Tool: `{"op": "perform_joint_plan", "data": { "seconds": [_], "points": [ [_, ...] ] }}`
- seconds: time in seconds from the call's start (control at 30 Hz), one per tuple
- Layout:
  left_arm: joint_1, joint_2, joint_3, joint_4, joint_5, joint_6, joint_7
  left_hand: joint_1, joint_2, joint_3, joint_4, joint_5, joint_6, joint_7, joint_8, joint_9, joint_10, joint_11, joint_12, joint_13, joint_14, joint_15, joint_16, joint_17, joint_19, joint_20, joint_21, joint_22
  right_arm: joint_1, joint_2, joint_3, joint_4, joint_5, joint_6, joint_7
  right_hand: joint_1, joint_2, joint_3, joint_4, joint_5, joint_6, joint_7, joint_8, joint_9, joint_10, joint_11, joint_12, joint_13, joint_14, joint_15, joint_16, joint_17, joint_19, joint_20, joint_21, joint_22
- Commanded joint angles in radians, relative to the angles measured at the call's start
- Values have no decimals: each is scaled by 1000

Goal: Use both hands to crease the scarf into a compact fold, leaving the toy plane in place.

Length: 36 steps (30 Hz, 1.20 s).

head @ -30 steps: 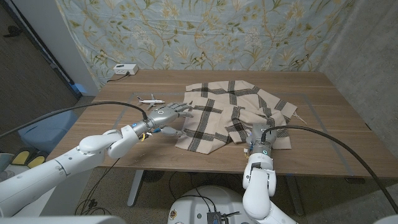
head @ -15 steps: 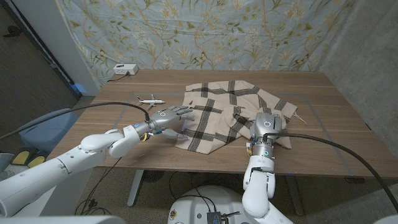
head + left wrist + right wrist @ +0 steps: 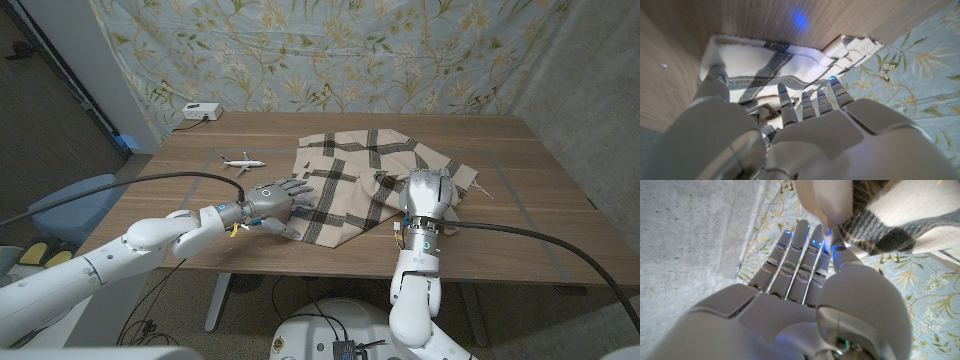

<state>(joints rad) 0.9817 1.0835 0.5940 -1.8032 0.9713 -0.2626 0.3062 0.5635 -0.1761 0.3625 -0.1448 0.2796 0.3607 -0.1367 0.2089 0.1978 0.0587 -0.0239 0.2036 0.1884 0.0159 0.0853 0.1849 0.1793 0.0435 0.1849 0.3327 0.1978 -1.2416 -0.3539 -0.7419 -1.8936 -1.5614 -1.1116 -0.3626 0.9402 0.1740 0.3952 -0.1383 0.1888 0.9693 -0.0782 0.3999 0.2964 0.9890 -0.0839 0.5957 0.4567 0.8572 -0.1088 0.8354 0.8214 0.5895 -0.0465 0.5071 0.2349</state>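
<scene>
Now, head view: I am lifting my right hand [image 3: 427,197], pinching the scarf [image 3: 352,185] edge, while my left hand [image 3: 274,197], fingers spread, is sliding onto its near-left corner; the fold is beginning. Toy plane [image 3: 240,161] is sitting left of the scarf on the wooden table [image 3: 520,240], floral curtain [image 3: 330,50] hanging behind. Wrist views: cloth is draping beside my right fingers [image 3: 800,250].

A makeshift lab corner: floral backdrop cloth [image 3: 330,50] pinned behind a wooden table [image 3: 540,240] (cables trailing)
</scene>
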Motion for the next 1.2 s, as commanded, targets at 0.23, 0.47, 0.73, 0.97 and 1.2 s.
{"op": "perform_joint_plan", "data": {
  "seconds": [0.23, 0.47, 0.73, 0.97, 1.2],
  "points": [
    [-20, -36, 67, 40, 130, 95, 27, 24, 23, -11, 5, 15, -15, 1, -10, 4, 8, -5, 6, 5, 1, -7, 4, 2, 10, -3, -2, 4, 17, -23, -22, -26, 11, -5, -42, 12, -1, 3, 8, 8, 0, 6, 10, 0, -8, -2, 14, 17, -1, -111, -9, 12, -2, 4, 16, 3],
    [-53, -78, 115, 97, 133, 100, -5, 175, 211, 22, 3, 6, 389, 40, 93, 1, 149, -74, 36, 0, 57, -49, 12, -3, 70, -41, 4, 4, 9, -30, -19, -34, 14, -8, -49, 13, -2, 3, 10, 8, 2, 6, 11, -1, -10, -2, 21, 27, 2, -111, -13, 19, -1, 5, 21, 3],
    [-48, -103, 126, 140, 115, 136, 126, 335, 375, 87, 5, -86, 586, 106, 147, 36, 267, -77, 39, 2, 138, -88, 19, 1, 126, -58, 26, 8, 3, -30, -10, -33, 27, -13, -73, 12, -4, 2, 14, 8, -1, 5, 10, -1, -14, -3, 29, 39, 2, -110, -21, 27, -8, 3, 26, 3],
    [-10, -108, 54, 159, -85, 65, 349, 320, 389, 164, 111, -60, 477, 138, 175, 130, 271, -64, 27, 14, 158, -93, 27, 21, 127, -54, 40, 18, -13, 1, 25, -22, 98, -53, -191, 11, -3, 3, 18, 8, -12, -3, 12, 7, -25, -7, 33, 50, -5, -112, -34, 31, -21, -6, 27, 3],
    [41, -98, -76, 141, -419, -127, 381, 327, 387, 208, 143, -43, 479, 160, 234, 199, 295, -64, 29, 20, 163, -103, 26, 24, 121, -57, 48, 23, -54, 50, 101, -43, 258, -86, -434, 7, -2, 2, 25, 9, -22, -6, 16, 19, -32, -15, 40, 63, -8, -111, -45, 37, -34, -13, 29, 4]
  ]
}}
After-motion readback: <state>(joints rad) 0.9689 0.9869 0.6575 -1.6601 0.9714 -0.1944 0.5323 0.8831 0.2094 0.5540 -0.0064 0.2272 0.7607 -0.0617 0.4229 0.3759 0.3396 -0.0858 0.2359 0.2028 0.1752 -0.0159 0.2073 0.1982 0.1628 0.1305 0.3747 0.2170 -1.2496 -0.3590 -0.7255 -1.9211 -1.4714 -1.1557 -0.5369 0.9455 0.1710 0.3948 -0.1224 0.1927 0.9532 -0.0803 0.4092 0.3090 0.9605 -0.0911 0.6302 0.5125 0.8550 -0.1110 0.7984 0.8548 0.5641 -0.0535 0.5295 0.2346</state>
